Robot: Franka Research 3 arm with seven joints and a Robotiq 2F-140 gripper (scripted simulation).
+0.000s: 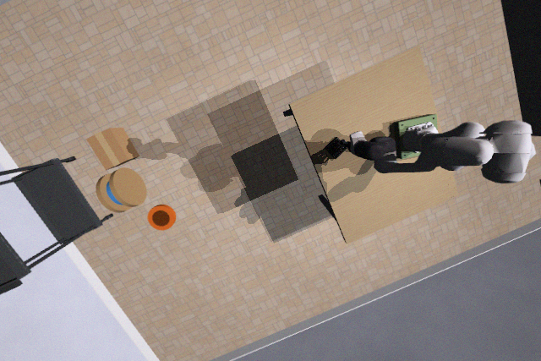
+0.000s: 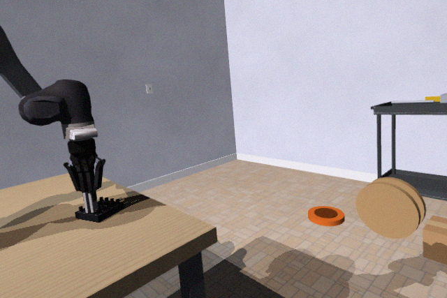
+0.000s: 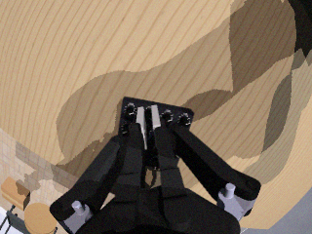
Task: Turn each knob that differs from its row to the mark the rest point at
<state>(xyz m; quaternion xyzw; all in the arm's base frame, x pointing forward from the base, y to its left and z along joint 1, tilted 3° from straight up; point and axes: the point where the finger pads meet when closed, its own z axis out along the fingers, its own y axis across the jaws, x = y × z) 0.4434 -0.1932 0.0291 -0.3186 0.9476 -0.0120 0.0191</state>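
The knob box (image 2: 100,209) is small and black and stands near the table's corner; it also shows in the top view (image 1: 319,155) and the wrist view (image 3: 155,116). My gripper (image 2: 89,207) points straight down onto the end of the box nearer the camera. In the wrist view the gripper (image 3: 147,132) has its two pale finger pads close together around one knob of the far row. One knob (image 3: 131,112) shows on its left and two knobs (image 3: 175,117) on its right. The gripped knob's white line and the printed names are hidden. The gripper covers the other rows.
A green plate (image 1: 415,134) lies on the table under my arm. The table edge (image 1: 319,173) runs just beyond the box. On the floor are an orange ring (image 2: 325,215), a round wooden drum (image 2: 390,206) and a cardboard box (image 1: 111,146). A dark cart (image 2: 411,136) stands by the far wall.
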